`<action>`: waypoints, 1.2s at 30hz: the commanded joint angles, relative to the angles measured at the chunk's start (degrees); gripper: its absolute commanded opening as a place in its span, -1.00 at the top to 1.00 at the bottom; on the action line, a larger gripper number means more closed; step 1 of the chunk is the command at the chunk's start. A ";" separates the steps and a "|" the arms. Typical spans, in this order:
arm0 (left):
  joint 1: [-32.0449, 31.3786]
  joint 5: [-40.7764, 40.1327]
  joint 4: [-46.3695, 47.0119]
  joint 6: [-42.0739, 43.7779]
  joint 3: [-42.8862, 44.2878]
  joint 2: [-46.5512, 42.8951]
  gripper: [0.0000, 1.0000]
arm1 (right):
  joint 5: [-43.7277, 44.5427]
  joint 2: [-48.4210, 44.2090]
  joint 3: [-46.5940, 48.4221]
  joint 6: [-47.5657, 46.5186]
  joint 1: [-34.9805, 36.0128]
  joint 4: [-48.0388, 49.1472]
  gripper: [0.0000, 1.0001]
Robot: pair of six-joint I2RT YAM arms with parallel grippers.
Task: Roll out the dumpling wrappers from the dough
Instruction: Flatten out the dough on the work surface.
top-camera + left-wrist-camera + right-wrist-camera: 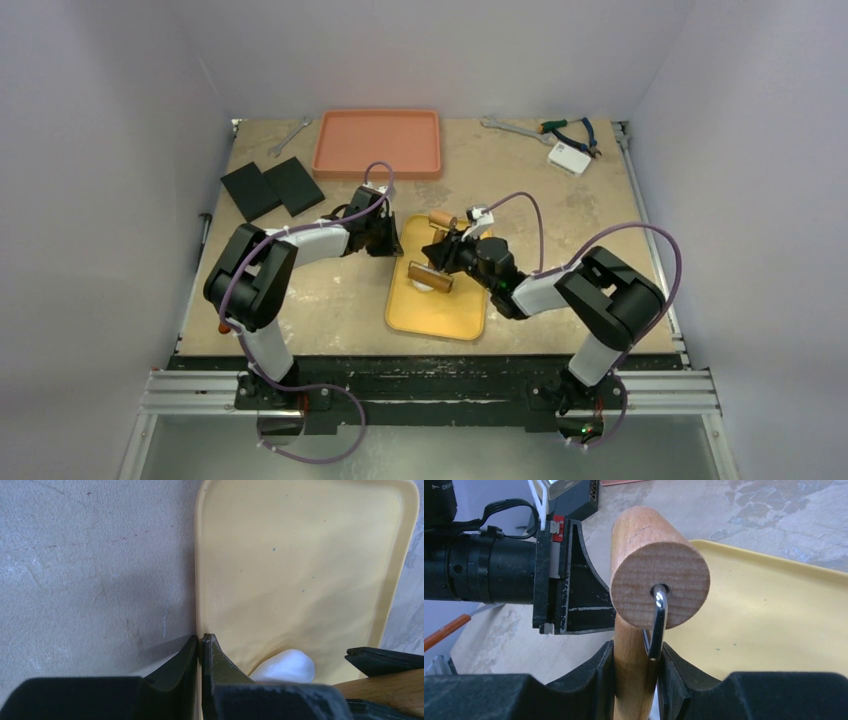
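Observation:
A yellow tray [437, 310] lies mid-table between the arms. My left gripper [397, 245] [201, 642] is shut on the tray's left rim [199, 580]. A white lump of dough [285, 666] rests on the tray just right of those fingers. My right gripper [447, 252] [636, 650] is shut on the wooden handle [631, 680] of a rolling pin, whose barrel [659, 570] [430, 277] sits over the tray by the dough. A metal wire [658, 625] joins barrel and handle. The dumpling wrappers are out of view.
An orange tray [377, 142] stands at the back. Two black square pads [270, 188] lie at the back left beside a small wrench [290, 137]. At the back right are a wrench [510, 126], pliers [570, 130] and a white box [569, 157].

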 commanded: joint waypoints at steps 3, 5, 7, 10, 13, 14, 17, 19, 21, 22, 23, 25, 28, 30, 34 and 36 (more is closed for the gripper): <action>0.15 0.37 -2.55 1.08 -0.68 -0.94 1.00 | 2.51 6.46 -5.29 -1.07 3.86 -2.02 1.00; 0.15 0.29 -2.59 1.12 -0.71 -1.03 1.00 | 2.50 7.26 -6.34 0.00 4.60 -1.05 1.00; 0.15 0.28 -2.55 1.13 -0.71 -0.88 1.00 | 2.91 7.24 -6.87 0.29 4.69 -0.73 1.00; 0.15 0.35 -2.55 1.10 -0.62 -0.69 1.00 | 3.14 5.14 -6.14 -0.72 4.46 -2.43 1.00; 0.15 0.29 -2.55 1.10 -0.61 -0.85 1.00 | 4.29 2.22 -3.08 -4.14 3.41 -7.27 1.00; 0.15 0.28 -2.62 1.17 -0.54 -0.93 1.00 | 4.05 1.56 -2.34 -4.76 2.42 -8.02 1.00; 0.15 0.23 -2.66 1.22 -0.51 -1.11 1.00 | 2.84 0.81 -1.46 -5.84 -0.87 -8.06 1.00; 0.15 0.20 -2.72 1.24 -0.53 -1.23 1.00 | 2.50 0.99 -1.15 -6.39 -1.52 -8.28 1.00; 0.20 0.20 -2.73 1.27 -0.53 -1.14 1.00 | 2.09 2.19 -1.33 -6.59 -1.47 -7.81 1.00; 0.18 0.27 -2.66 1.24 -0.51 -1.06 1.00 | 1.60 3.04 -1.67 -6.11 -1.17 -7.40 1.00; 0.16 0.28 -2.59 1.23 -0.53 -1.00 1.00 | 1.34 3.90 -2.28 -4.95 -0.59 -6.32 1.00; 0.17 0.36 -2.55 1.17 -0.61 -0.87 1.00 | 1.36 5.52 -3.74 -2.92 1.56 -3.53 1.00; 0.15 0.29 -2.54 1.18 -0.60 -0.90 1.00 | 1.27 7.26 -5.33 -0.46 4.26 -0.69 1.00; 0.21 0.29 -2.55 1.25 -0.60 -0.87 1.00 | 1.18 8.17 -5.65 0.29 5.56 -0.56 1.00; 0.24 0.28 -2.59 1.24 -0.58 -0.82 1.00 | 1.06 7.74 -6.87 1.48 5.72 0.17 1.00; 0.24 0.28 -2.59 1.28 -0.62 -0.86 1.00 | 1.90 6.08 -5.96 0.17 4.92 -1.82 1.00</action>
